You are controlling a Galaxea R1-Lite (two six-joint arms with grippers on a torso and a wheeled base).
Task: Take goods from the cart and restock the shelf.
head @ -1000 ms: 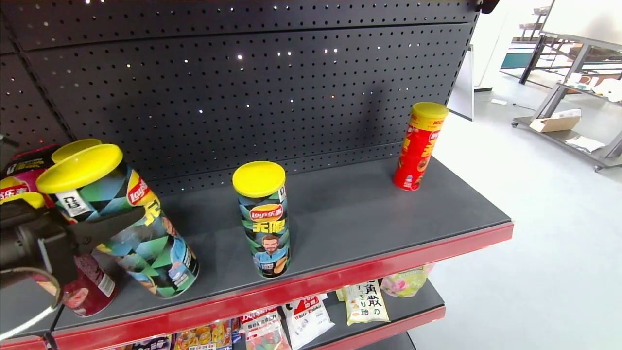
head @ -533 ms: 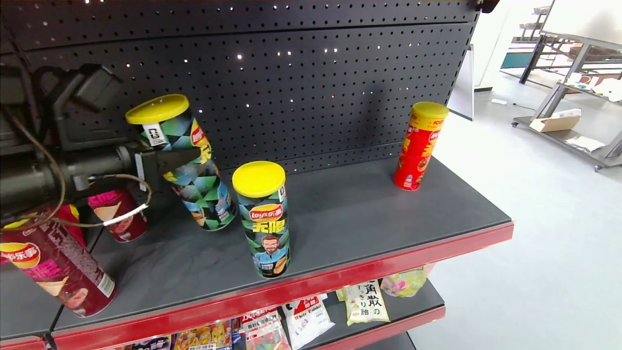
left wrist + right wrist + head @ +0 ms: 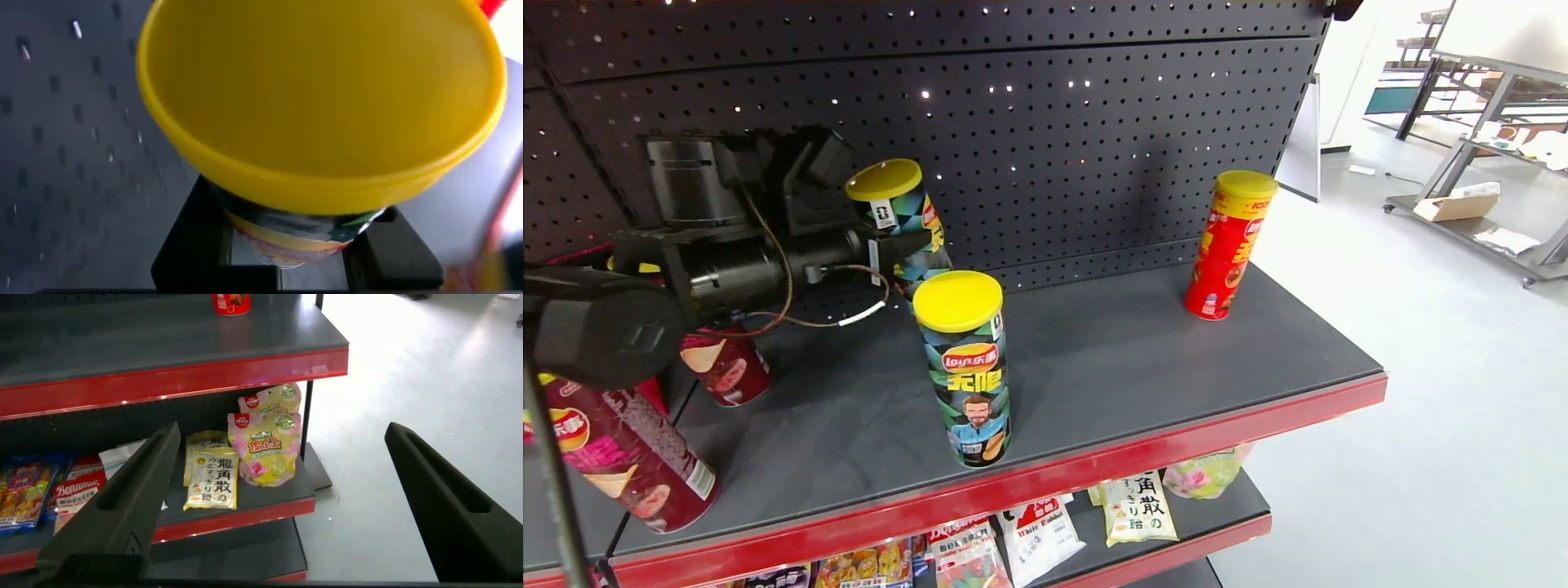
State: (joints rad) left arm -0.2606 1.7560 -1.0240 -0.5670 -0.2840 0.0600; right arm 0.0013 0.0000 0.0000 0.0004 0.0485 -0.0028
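Your right gripper (image 3: 282, 433) gapes wide and empty, facing snack bags (image 3: 237, 461) on the lower shelf (image 3: 245, 524). The grey, red-edged upper shelf (image 3: 1094, 359) shows two maroon, two green and one red: near maroon can (image 3: 621, 457), front green can (image 3: 968, 367), far maroon can (image 3: 723, 367), held green can (image 3: 907, 208) tilted and clamped in your left gripper (image 3: 913, 243), red can (image 3: 1225, 245) by the pegboard (image 3: 1054, 147). Grey floor (image 3: 1462, 367) and a metal rack (image 3: 1486, 122) lie beyond, to the right.

yellow-lidded chip can (image 3: 902, 209), green-blue triangle print, tilted, just behind the upright matching can (image 3: 968, 376) on the shelf (image 3: 1143, 343).
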